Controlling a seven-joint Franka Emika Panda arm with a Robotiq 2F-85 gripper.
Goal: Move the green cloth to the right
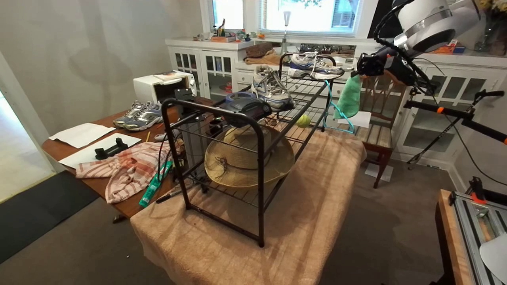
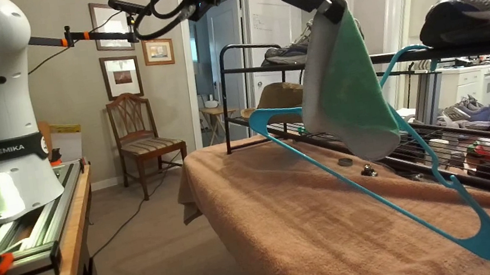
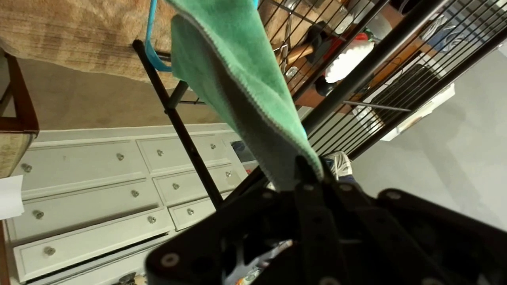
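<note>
The green cloth [image 1: 348,99] hangs from my gripper [image 1: 355,74] at the far end of the black rack [image 1: 260,190], above the towel-covered table. In an exterior view the cloth [image 2: 355,88] hangs down in folds, green and greyish, from the fingertips [image 2: 333,9]. In the wrist view my gripper [image 3: 313,172] is shut on one end of the cloth [image 3: 253,79]. A blue hanger [image 2: 487,240] hooks on the rack's upper bar. The cloth hides part of the hanger; I cannot tell if they touch.
Grey sneakers [image 1: 273,89] stand on the rack's top, with another pair [image 1: 315,65] farther back. A straw hat [image 1: 245,158] and a tennis ball [image 1: 304,121] are on the rack's lower part. A wooden chair [image 2: 144,137] stands beyond the table with the tan towel [image 2: 256,217].
</note>
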